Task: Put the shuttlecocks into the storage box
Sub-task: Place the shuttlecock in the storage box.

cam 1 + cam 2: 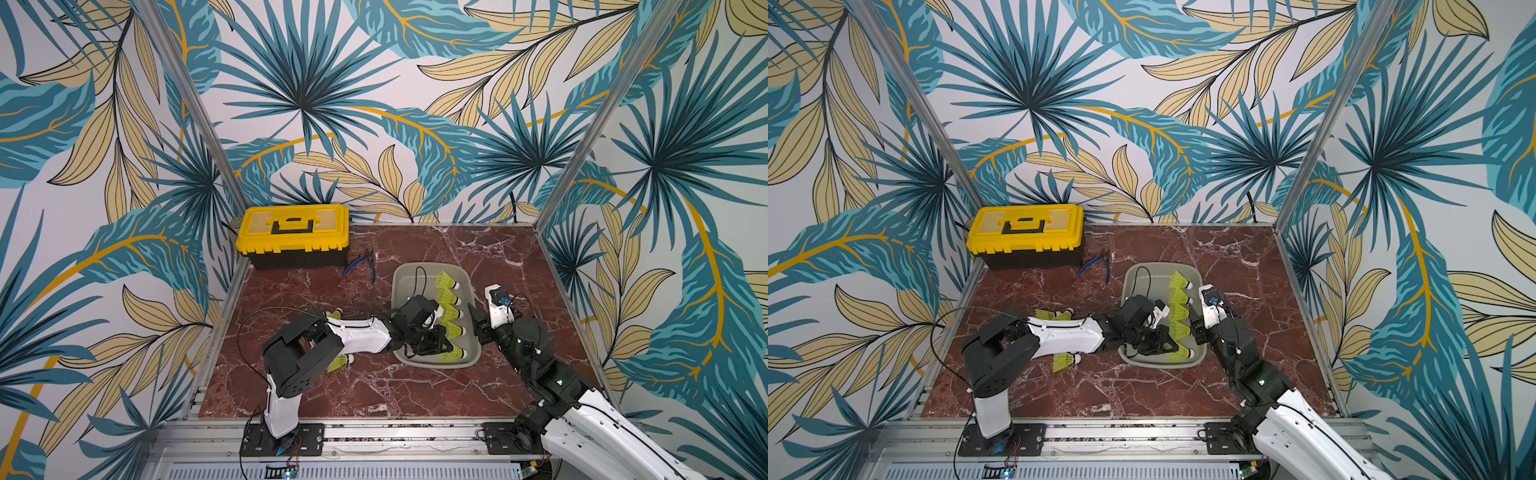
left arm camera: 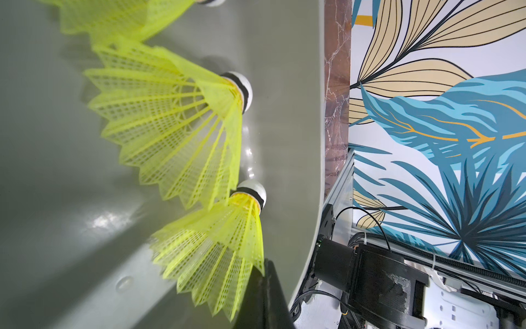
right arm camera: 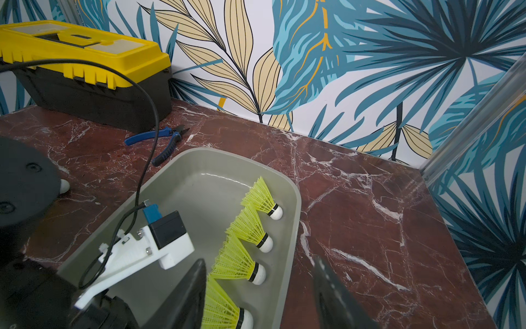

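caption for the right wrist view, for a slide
Four shuttlecocks in a row along one wall of the storage box, with the toolbox and pliers beyond on the marble table.

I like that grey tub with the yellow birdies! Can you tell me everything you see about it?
The storage box is a shallow grey tray, shiny like plastic, with rounded corners and a low rim. It sits flat on the red marble table. Five shuttlecocks lie in a row along its right side, white tips by that wall. The left pincer reaches in over it; the open right pincer hangs over its right rim.
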`<state>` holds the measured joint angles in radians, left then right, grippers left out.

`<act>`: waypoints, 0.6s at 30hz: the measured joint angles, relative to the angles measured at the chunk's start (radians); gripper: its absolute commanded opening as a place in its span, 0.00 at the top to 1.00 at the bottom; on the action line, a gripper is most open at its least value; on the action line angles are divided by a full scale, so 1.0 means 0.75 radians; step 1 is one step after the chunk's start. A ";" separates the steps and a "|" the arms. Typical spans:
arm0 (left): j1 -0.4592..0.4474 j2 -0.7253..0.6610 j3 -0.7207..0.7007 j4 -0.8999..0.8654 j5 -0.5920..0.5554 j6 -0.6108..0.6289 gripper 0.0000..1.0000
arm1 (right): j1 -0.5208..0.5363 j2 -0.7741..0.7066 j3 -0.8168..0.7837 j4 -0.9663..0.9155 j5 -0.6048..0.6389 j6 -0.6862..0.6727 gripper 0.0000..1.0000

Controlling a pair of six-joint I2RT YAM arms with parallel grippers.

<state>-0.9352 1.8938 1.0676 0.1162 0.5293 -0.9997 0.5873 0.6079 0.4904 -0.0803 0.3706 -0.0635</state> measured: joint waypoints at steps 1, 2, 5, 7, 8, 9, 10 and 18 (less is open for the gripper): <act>0.000 0.001 0.000 0.000 0.003 -0.001 0.99 | 0.000 -0.002 -0.001 -0.001 0.000 0.000 0.40; 0.000 0.001 0.000 0.000 0.006 -0.001 0.98 | 0.000 -0.003 -0.002 -0.002 0.000 0.001 0.40; -0.001 0.006 0.001 0.001 0.013 -0.003 0.96 | 0.000 -0.005 -0.002 -0.002 0.001 0.000 0.40; -0.001 0.010 0.002 0.002 0.018 -0.005 0.94 | 0.000 -0.007 -0.003 -0.003 0.001 0.000 0.40; -0.001 0.014 0.006 0.002 0.019 -0.006 0.93 | 0.000 -0.008 -0.003 -0.003 0.001 0.000 0.40; -0.001 0.018 0.010 0.002 0.022 -0.005 0.92 | 0.000 -0.008 -0.003 -0.004 0.001 0.000 0.40; -0.001 0.022 0.016 0.002 0.023 -0.006 0.90 | 0.000 -0.009 -0.003 -0.005 0.003 0.000 0.40; -0.001 0.026 0.022 0.010 0.036 -0.008 0.71 | 0.000 -0.009 -0.003 -0.010 0.005 0.000 0.40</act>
<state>-0.9356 1.9133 1.0840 0.1238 0.5564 -1.0054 0.5873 0.6014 0.4885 -0.0879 0.3740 -0.0635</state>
